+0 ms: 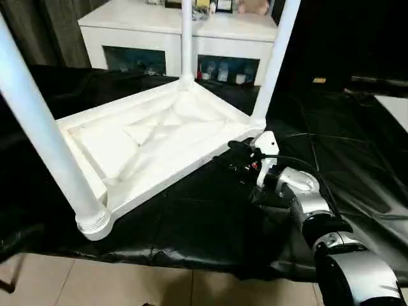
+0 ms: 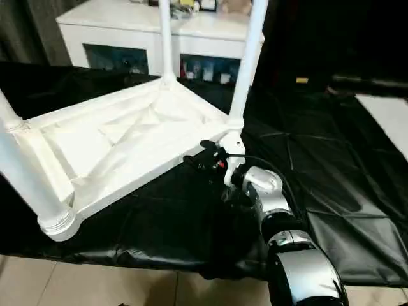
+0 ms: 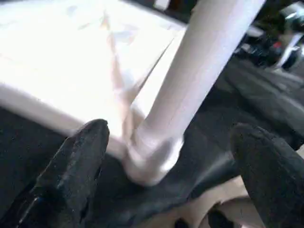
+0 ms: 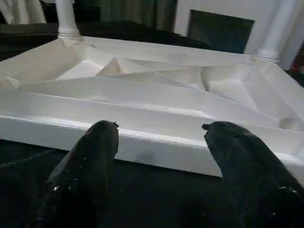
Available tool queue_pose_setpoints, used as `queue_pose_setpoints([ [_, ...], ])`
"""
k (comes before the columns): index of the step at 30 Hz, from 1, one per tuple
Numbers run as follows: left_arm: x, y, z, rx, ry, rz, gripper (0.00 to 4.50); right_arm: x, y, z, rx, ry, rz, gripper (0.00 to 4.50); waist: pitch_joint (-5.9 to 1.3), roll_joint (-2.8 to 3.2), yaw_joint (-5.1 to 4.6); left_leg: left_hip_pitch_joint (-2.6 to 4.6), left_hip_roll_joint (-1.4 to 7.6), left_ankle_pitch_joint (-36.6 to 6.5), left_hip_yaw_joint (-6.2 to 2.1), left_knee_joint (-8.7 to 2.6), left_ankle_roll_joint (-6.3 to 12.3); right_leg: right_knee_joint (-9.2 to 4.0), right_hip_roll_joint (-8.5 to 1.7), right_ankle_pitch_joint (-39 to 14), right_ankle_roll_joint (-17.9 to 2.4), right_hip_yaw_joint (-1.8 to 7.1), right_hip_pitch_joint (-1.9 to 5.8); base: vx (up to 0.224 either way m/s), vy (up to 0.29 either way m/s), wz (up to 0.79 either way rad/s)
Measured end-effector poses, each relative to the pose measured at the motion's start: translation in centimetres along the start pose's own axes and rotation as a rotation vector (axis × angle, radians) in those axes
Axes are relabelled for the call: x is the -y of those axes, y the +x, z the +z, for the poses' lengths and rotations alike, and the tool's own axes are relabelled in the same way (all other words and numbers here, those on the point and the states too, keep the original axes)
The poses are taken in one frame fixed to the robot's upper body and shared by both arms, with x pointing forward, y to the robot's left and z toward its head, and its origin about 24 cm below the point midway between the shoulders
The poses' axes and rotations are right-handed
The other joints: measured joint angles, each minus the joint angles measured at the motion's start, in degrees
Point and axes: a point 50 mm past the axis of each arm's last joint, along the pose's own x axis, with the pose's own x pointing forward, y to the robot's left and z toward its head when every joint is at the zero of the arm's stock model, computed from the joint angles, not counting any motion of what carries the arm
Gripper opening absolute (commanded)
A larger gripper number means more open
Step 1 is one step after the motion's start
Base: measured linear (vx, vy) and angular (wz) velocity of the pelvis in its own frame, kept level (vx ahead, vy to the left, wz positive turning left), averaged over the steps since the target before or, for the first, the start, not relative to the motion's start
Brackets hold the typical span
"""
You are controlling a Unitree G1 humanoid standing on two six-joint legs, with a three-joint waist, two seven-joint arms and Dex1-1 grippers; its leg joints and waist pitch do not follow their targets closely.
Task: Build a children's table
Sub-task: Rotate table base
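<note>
The children's table lies upside down on the black sheet, its ribbed white top (image 1: pixel 159 137) facing up. White tube legs stand in its corner sockets: a near one (image 1: pixel 44 140), a back one (image 1: pixel 186 38) and a right one (image 1: pixel 277 57). My left gripper (image 3: pixel 168 133) is open. Its fingers (image 3: pixel 76 166) stand wide short of a leg (image 3: pixel 199 71) near its socket, without touching it. My right gripper (image 1: pixel 241 160) is open, low beside the table's near-right rim (image 4: pixel 156 142), just below the right leg's corner. Nothing is between its fingers (image 4: pixel 90 156).
A white cabinet (image 1: pixel 178 32) with dark glass doors stands behind the table, with small items on top. The black sheet (image 1: pixel 210 223) covers the work surface, which ends at tiled floor (image 1: pixel 95 287) in front. A flat white board (image 1: pixel 396 108) lies at the far right.
</note>
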Motion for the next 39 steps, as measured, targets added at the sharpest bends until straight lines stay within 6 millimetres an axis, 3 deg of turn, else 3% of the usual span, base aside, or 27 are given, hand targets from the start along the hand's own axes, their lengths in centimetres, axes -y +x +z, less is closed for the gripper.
queue_pose_setpoints([
  [8, 1.2, 4.2, 1.6, 0.110, 0.053, -0.140, 4.46, 0.5, -0.7, -0.6, -0.037, -0.015, -0.052, 3.36, 0.02, -0.04, -0.26, 0.46, 0.00, -0.01, -0.17, -0.03, -0.01, 0.00, 0.01, -0.01, 0.01, -0.15, 0.15, 0.000, 0.000, 0.00],
  [19, 1.1, 9.7, 1.1, 0.110, 0.114, -0.154, 4.46, -1.0, 0.1, -1.5, -0.049, 0.004, -0.029, 3.36, 0.01, -0.06, -0.40, 0.49, -0.06, -0.01, -0.23, -0.02, -0.01, -0.10, 0.00, -0.01, 0.00, -0.16, 0.01, 0.000, 0.000, 0.00],
  [24, 4.2, 12.8, 1.5, 0.154, 0.096, -0.316, 4.46, -1.4, -0.2, -2.8, -0.113, 0.002, -0.067, 3.36, 0.01, -0.06, -0.03, 0.42, -0.15, -0.01, -0.19, -0.01, -0.01, -0.15, -0.07, 0.01, -0.02, -0.08, 0.02, 0.000, 0.000, 0.00],
  [29, 8.3, 16.9, 3.4, 0.238, 0.118, -0.536, 4.46, -1.2, -0.4, -4.4, -0.252, 0.003, -0.186, 3.36, 0.10, 0.08, 0.19, 0.39, -0.19, -0.01, -0.17, -0.02, -0.01, -0.12, -0.13, 0.02, -0.03, -0.08, 0.03, 0.000, 0.000, 0.00],
  [33, 11.7, 20.2, 4.1, 0.245, 0.154, -0.688, 4.46, -1.2, -0.4, -5.0, -0.288, 0.017, -0.253, 3.36, 0.24, 0.31, -0.43, 0.33, -0.27, -0.01, -0.15, -0.02, -0.01, -0.14, -0.25, 0.01, -0.03, -0.14, -0.09, 0.000, 0.000, 0.00],
  [39, 14.5, 23.6, 4.3, 0.221, 0.199, -0.796, 4.46, -1.9, 0.5, -4.8, -0.268, 0.031, -0.239, 3.36, 0.23, 0.32, -1.67, 0.29, -0.27, 0.00, -0.23, -0.04, -0.01, -0.09, -0.26, 0.09, -0.14, -0.28, -0.37, 0.000, 0.000, 0.00],
])
